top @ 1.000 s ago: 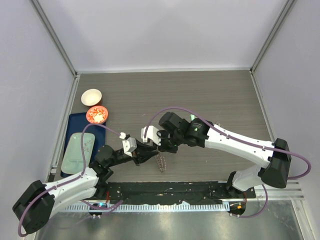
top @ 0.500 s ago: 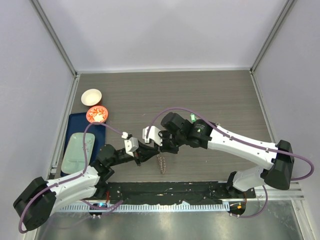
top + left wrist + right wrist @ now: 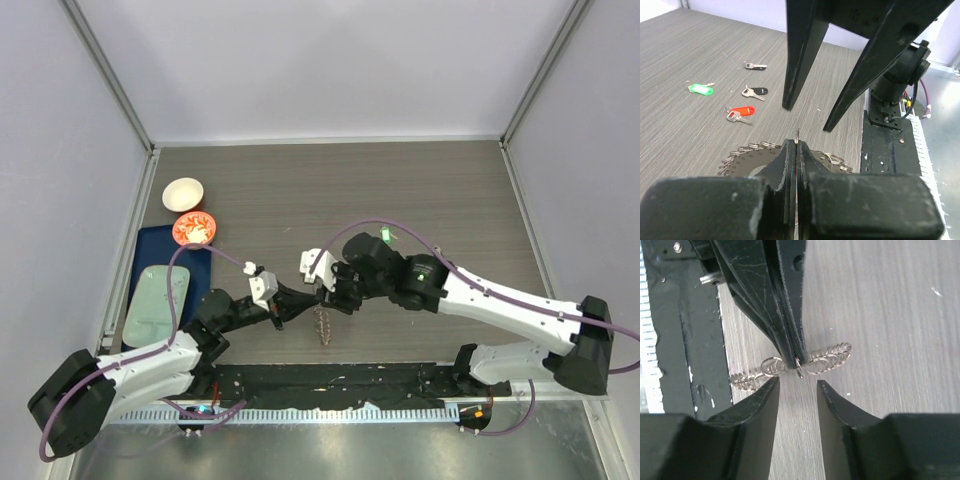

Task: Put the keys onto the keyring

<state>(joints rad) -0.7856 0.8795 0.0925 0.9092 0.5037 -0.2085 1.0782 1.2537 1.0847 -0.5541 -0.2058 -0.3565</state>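
Observation:
The keyring [image 3: 321,323] is a flat grey ring edged with small split rings, seen edge-on near the table's front. My left gripper [image 3: 291,306] is shut on one small ring at its rim; the pinch shows in the left wrist view [image 3: 797,145] with the keyring [image 3: 742,161] below. My right gripper [image 3: 324,291] is open and empty, its tips [image 3: 797,385] straddling that spot just short of the keyring [image 3: 832,357]. Red [image 3: 741,111], green [image 3: 701,89] and black [image 3: 756,91] keys lie on the table beyond; the top view hides most of them.
A white bowl [image 3: 183,193] and an orange bowl [image 3: 194,229] stand at the far left, beside a blue tray [image 3: 145,258] with a pale green plate [image 3: 158,300]. A black mounting strip [image 3: 330,380] runs along the near edge.
My right arm has shifted right and its open gripper has stayed close to the left gripper's tips. The left gripper still holds the keyring in nearly the same place.

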